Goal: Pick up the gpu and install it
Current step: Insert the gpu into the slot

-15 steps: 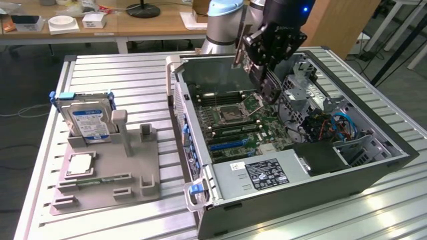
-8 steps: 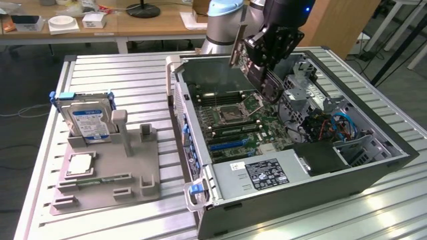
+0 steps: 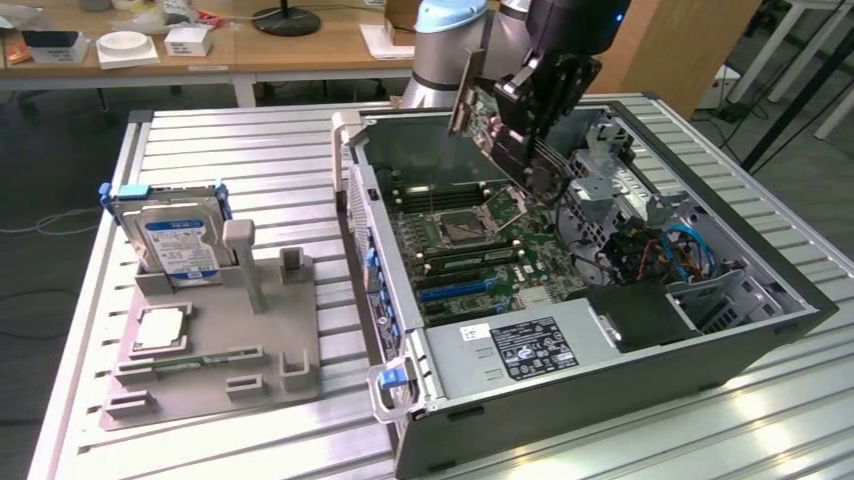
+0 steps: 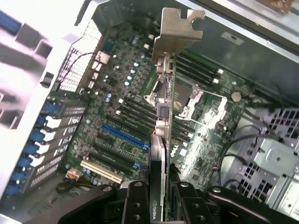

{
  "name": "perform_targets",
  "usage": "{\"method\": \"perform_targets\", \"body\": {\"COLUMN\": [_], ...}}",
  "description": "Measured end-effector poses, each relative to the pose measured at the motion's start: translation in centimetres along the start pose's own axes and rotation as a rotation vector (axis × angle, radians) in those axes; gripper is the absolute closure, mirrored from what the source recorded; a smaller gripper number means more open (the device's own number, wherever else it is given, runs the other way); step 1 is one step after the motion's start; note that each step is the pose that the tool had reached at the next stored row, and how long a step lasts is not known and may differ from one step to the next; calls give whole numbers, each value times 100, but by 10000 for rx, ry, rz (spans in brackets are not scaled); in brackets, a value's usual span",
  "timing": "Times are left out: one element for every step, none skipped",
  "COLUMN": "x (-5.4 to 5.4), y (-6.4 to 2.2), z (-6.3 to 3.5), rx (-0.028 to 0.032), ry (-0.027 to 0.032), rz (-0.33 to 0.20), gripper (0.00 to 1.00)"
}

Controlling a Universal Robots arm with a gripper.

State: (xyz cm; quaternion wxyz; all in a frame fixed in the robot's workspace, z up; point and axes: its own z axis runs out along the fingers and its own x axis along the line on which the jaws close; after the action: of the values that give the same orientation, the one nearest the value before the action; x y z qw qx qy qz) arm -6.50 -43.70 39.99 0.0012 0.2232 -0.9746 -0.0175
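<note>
The tool is closed on the graphics card, its two fingers pressed against the card's flat faces near the middle of its length. The card hangs edge-down in the air above the open computer case, over the motherboard and clear of everything inside the case. It has been lifted but not seated.

In the wrist view the graphics card appears edge-on, with the bracket at its far end and the tool clamping it from both sides. Inside the case, below the card, lies the motherboard with a long blue slot nearer the case's slotted rear wall; the card is not lined up over that slot.

The card looks light and stiff, so it should not sag in this grip. It is probably fragile: the small parts on its faces and the contact edge along the bottom would not take knocks or twisting. The flat faces near the top edge seem the safest hold, leaving the bottom edge and bracket free.

The case rests on the slatted metal bench.
</note>
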Motion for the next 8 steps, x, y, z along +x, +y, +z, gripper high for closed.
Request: {"method": "perform_targets", "body": {"x": [0,0,0,0,0,0,0,0], "y": [0,0,0,0,0,0,0,0], "z": [0,0,0,0,0,0,0,0], "rx": [-1,-2,-3,-4,-5,-6,-7,-8], "ry": [6,12,19,25,32,37,44,50], "rz": [-179,-359,-539,-718,-910,-1089,-1269,-1449], "gripper": [74,74,74,74,74,74,74,74]}}
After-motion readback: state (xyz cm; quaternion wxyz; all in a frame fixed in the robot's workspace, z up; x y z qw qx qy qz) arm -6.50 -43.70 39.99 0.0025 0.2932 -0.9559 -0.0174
